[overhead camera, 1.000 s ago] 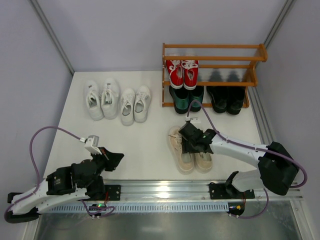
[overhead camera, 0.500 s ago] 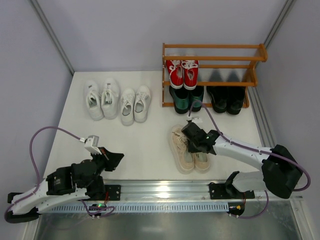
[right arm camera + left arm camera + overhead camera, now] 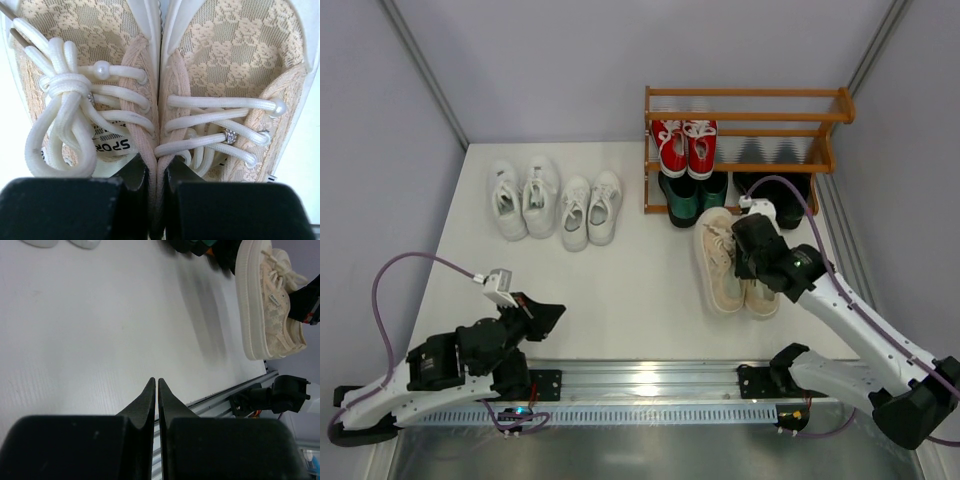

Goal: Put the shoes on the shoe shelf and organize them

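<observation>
Right arm [image 3: 850,310] - jaws drawn narrow, pinching the inner collars of both cream lace-textured shoes with white laces [image 3: 720,270] together, so the pair hangs on one grip. The wrist view shows the two tongue edges squeezed between the jaws, and the knotted bow on the shoe to the left of the view.

The pair hangs above the white surface [image 3: 620,290] just in front of the orange-brown wooden slatted shoe shelf [image 3: 745,117]. Its long axes run roughly from the shelf toward the near edge, slightly slanted. The soles are off the surface.

The shelf lies straight beyond the jaws, so the right arm is the nearer by far.

In the way: glossy black loafers [image 3: 790,200] on the bottom tier sit directly ahead of the wrist, with dark green loafers [image 3: 685,200] beside them. Red sneakers with white laces [image 3: 684,147] hold the left of the middle tier, and no shoe shows to their right. Judgement: the pair must rise over the black loafers and clear the front bar to get there.

Left arm [image 3: 450,360] - jaws closed on nothing, hovering low near its base. Two pairs of white lace-up sneakers [image 3: 555,205] wait at far left, well apart from it.
</observation>
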You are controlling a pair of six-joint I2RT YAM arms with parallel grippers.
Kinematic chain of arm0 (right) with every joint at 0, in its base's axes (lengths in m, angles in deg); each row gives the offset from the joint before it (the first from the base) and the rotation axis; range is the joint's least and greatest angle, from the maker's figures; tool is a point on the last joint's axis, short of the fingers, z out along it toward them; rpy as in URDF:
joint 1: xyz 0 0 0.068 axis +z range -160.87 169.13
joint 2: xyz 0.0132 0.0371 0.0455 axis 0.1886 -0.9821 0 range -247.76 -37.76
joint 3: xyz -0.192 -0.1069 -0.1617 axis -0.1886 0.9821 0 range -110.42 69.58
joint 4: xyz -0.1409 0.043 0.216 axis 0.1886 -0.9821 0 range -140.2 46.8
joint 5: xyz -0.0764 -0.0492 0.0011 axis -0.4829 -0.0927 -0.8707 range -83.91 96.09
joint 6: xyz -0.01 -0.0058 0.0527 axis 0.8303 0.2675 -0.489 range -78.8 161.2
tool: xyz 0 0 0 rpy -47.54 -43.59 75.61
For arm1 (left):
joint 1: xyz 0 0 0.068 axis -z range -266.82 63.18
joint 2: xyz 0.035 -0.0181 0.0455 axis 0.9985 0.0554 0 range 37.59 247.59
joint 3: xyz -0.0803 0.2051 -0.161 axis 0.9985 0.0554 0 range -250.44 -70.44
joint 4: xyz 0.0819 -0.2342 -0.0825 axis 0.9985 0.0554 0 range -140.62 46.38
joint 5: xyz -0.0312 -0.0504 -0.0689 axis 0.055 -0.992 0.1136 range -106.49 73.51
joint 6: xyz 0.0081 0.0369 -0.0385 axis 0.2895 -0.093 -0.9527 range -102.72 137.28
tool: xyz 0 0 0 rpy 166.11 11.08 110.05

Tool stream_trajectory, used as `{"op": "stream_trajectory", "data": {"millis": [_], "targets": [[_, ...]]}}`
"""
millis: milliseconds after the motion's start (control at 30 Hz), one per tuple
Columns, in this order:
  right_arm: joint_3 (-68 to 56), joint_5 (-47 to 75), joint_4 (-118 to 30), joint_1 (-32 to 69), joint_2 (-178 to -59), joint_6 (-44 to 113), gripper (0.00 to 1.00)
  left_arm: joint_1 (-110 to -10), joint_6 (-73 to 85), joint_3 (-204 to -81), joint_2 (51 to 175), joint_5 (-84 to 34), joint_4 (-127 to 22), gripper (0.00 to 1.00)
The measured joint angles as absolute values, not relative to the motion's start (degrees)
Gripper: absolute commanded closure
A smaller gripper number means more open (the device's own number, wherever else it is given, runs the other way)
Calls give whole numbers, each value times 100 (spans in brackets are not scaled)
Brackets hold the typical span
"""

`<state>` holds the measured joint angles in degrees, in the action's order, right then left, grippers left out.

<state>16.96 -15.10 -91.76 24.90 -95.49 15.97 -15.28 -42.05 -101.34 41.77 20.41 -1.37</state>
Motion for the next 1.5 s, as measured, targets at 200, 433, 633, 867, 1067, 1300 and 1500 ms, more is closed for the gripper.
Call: {"op": "stream_trajectory", "data": {"millis": [200, 433, 633, 867, 1067, 1300, 1500], "targets": [[905, -1551, -9490, 1460, -9619, 2253, 96, -1528, -4181, -10238, 4195, 2044, -109, 100], [-153, -1344, -9552, 604, -10515, 2775, 96, -1528, -4078, -10448, 4278, 2059, -93, 100], [-1274, -834, -9569, -94, -11412, 3085, 96, -1528, -4023, -10627, 4278, 2100, -80, 100], [-3062, -373, -9834, -601, -12789, 3297, 96, -1528, -3931, -10752, 4127, 2111, 51, 100], [-3855, -152, -10345, -769, -13534, 3446, 96, -1528, -3936, -10870, 3803, 2146, 167, 100], [-3114, -102, -9963, -789, -13302, 3518, 96, -1528, -3931, -10888, 3801, 2146, 243, 100], [-3101, -155, -9882, -869, -13361, 3601, 96, -1528, -3914, -10890, 3801, 2146, 241, 100]]}}
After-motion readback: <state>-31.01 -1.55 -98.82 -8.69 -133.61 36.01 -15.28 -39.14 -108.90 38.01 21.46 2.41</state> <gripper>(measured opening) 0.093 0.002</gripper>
